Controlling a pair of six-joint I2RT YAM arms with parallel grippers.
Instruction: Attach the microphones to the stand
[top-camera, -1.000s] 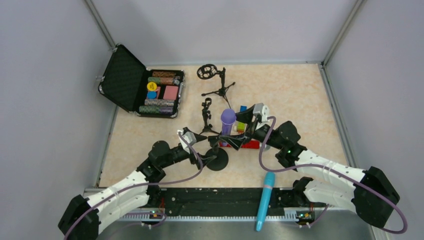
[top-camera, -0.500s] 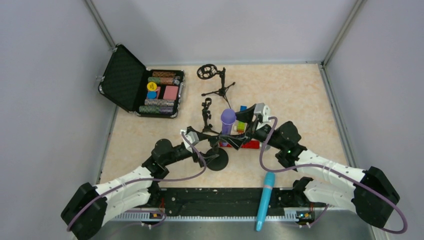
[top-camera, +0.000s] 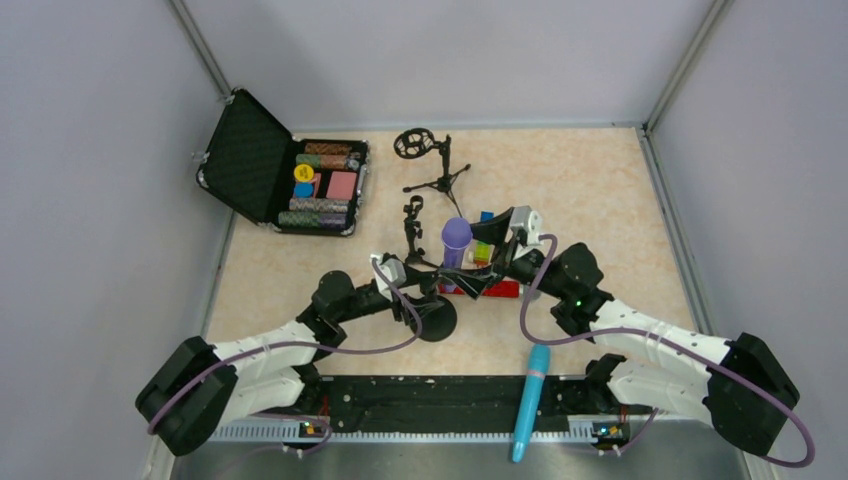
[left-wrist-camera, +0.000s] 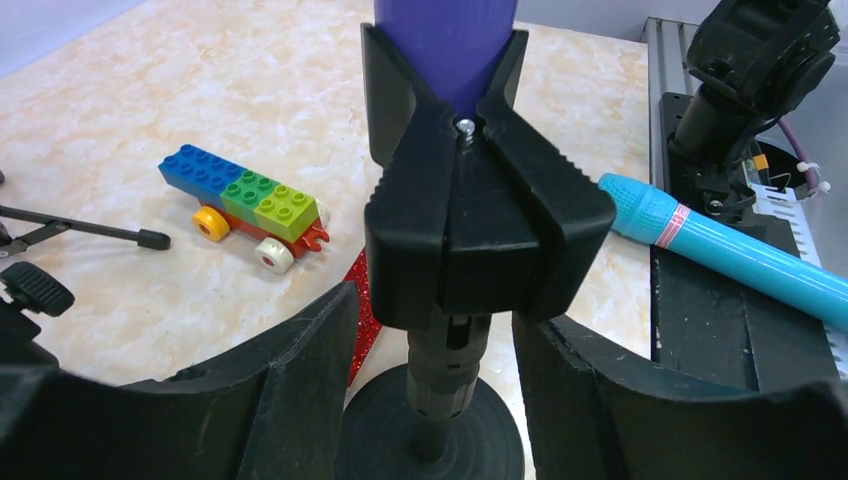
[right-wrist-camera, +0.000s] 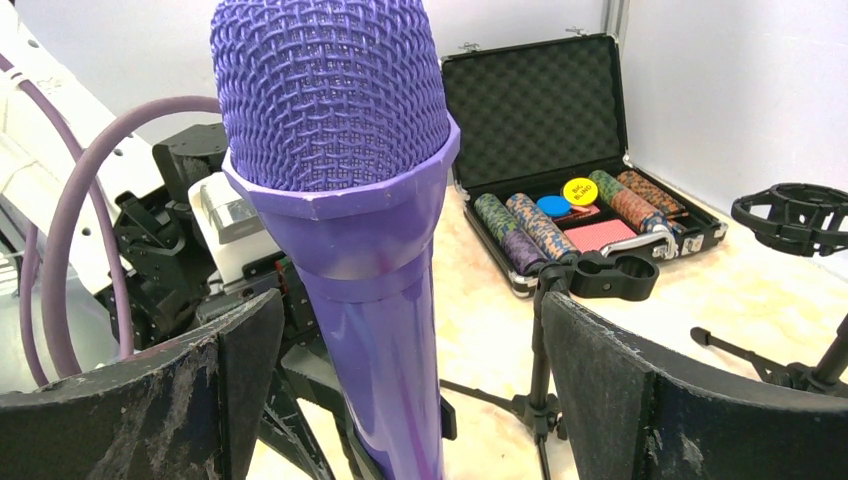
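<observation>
One microphone is mounted: the all-purple plastic stick microphone with mesh head (right-wrist-camera: 335, 130) stands upright in the black spring clip (left-wrist-camera: 470, 230) of the black round-base stand (top-camera: 433, 318), near the centre of the speckled beige desk (top-camera: 600, 200). Two lie loose. The cyan-blue stick microphone (top-camera: 530, 400) lies across the black rail (top-camera: 400, 392) at 6 o'clock. The glittery red microphone (top-camera: 497, 289) lies flat at 2 o'clock of the stand base, its head partly hidden.

Left claw (left-wrist-camera: 435, 320): released, fingers straddling the stand post without contact. Right claw (right-wrist-camera: 410, 305): released, fingers either side of the purple barrel, apart from it.

Handling, by judgement:
- All three units appear light, rigid and hollow.
- The smooth cyan barrel may slip or roll. Grasp it mid-barrel, across the axis, never on the mesh head.
- The glitter surface should give better grip.

Free mounts at 12 o'clock: the black tripod stand with open clip (top-camera: 413, 222) and the black tripod stand with ring cradle (top-camera: 414, 143).
</observation>
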